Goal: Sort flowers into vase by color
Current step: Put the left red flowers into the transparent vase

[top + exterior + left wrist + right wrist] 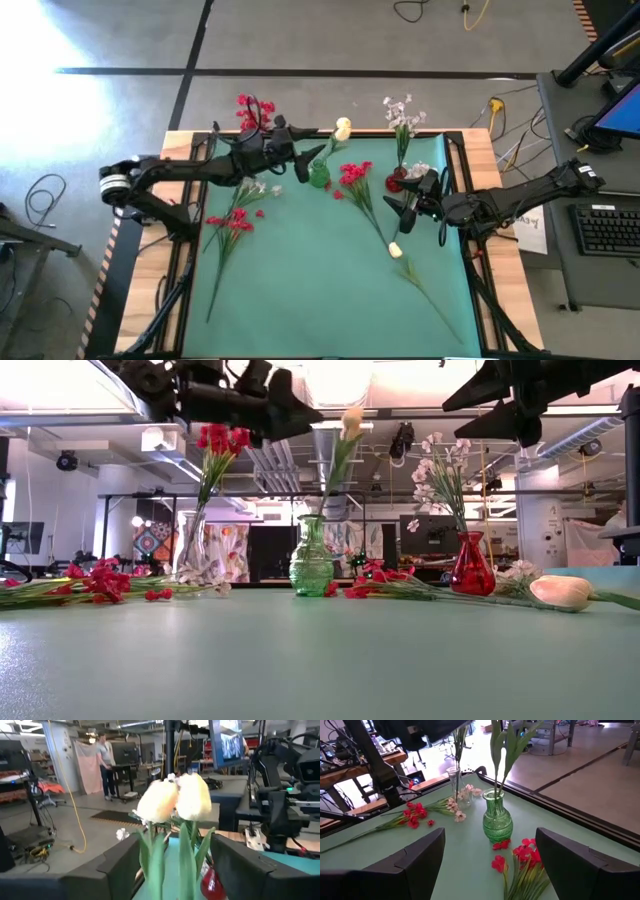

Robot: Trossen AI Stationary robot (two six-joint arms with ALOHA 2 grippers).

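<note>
cream flowers: two cream-yellow buds (175, 802) on green stems standing in the green vase (319, 175), blooms up by the left pincer; one more cream bud (396, 250) lying flat on the mat, long stem trailing toward the near right corner
red flowers: one bunch (252, 112) upright in the clear vase (192, 552) at the back left; a second bunch (354, 177) lying loose just right of the green vase; a third (233, 221) lying on the left side of the mat
white-pink sprays: one spray (401, 113) upright in the red vase (397, 183); another (262, 187) lying near the clear vase
vases: clear, green, red in a row along the far part of the mat, each apart from the next
left pincer (304, 152): raised above the mat beside the green vase; fingers (120, 870) spread, the cream stems between them, contact cannot be told
right pincer (398, 205): hanging above the mat just near side of the red vase, fingers (415, 857) spread wide, holding nothing
mat (330, 300): green sheet covering the bench (180, 145)
background: a person (106, 762) standing far off in the room, seen in the left wrist view
</note>
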